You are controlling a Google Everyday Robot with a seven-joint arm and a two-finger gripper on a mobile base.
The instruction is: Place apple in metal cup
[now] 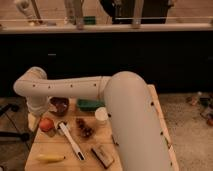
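Observation:
The apple [46, 124] is small, round and red-orange, and sits in a small metal cup near the wooden table's left edge. A dark round cup [59, 105] stands just behind it, partly covered by the arm. My arm reaches from the lower right across the table, bends at the far left and comes down. The gripper [33, 120] hangs at the table's left edge, just left of the apple and apart from the dark cup. Most of the gripper is hidden by the wrist.
A green object [90, 104] and a white cup [101, 115] stand right of the dark cup. A dark brown knobbly cluster [85, 128], a white-handled tool [70, 140], a yellow banana [50, 158] and a brown block [102, 155] lie nearer. A dark counter [100, 55] runs behind.

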